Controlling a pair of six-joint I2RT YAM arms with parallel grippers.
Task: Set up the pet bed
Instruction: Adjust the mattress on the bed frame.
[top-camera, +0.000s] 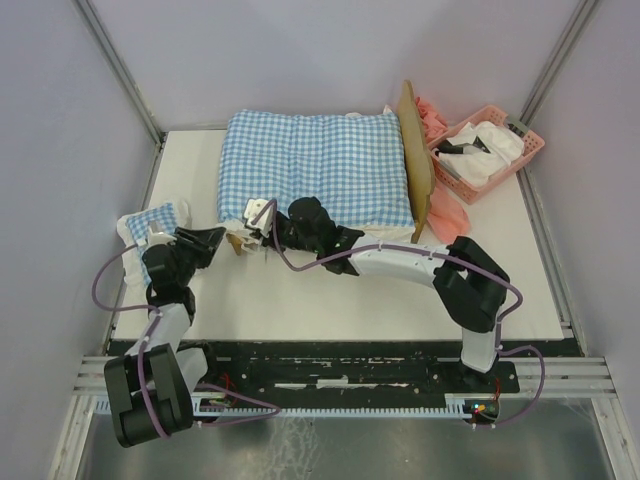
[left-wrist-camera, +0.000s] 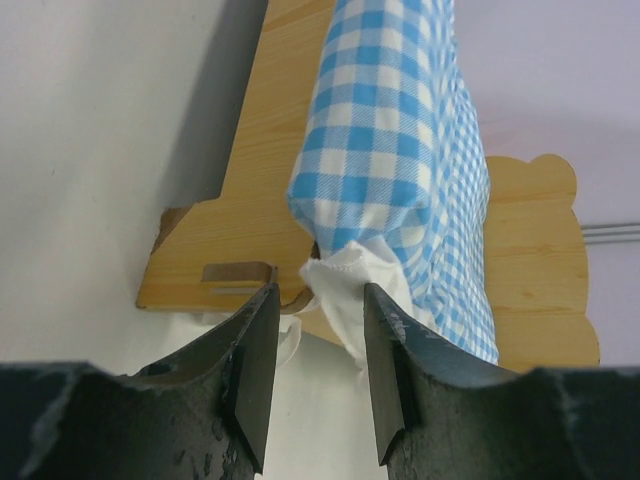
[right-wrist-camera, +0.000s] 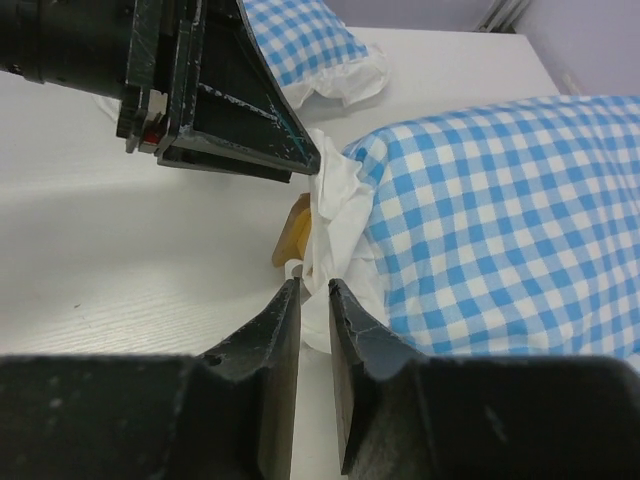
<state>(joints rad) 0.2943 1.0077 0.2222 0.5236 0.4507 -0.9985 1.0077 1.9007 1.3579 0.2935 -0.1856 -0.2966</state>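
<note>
The pet bed (top-camera: 418, 170) lies on the white table with its wavy light-wood headboard at the right. A blue-and-white checked cushion (top-camera: 315, 165) covers its base. My left gripper (top-camera: 228, 242) is at the bed's near-left corner. In the left wrist view that gripper (left-wrist-camera: 320, 295) is open, and the cushion's white frill (left-wrist-camera: 345, 285) hangs by its right finger, in front of the wooden rail (left-wrist-camera: 250, 200). My right gripper (right-wrist-camera: 315, 285) reaches the same corner from the right, jaws narrowly apart, with the frill (right-wrist-camera: 335, 215) between the tips. The wooden corner (right-wrist-camera: 293, 240) pokes out beside it.
A small checked pillow (top-camera: 150, 222) lies at the table's left edge, behind my left arm. A pink basket (top-camera: 487, 150) with white and dark items stands at the back right, next to some pink fabric (top-camera: 432, 115). Grey walls close in the back and sides.
</note>
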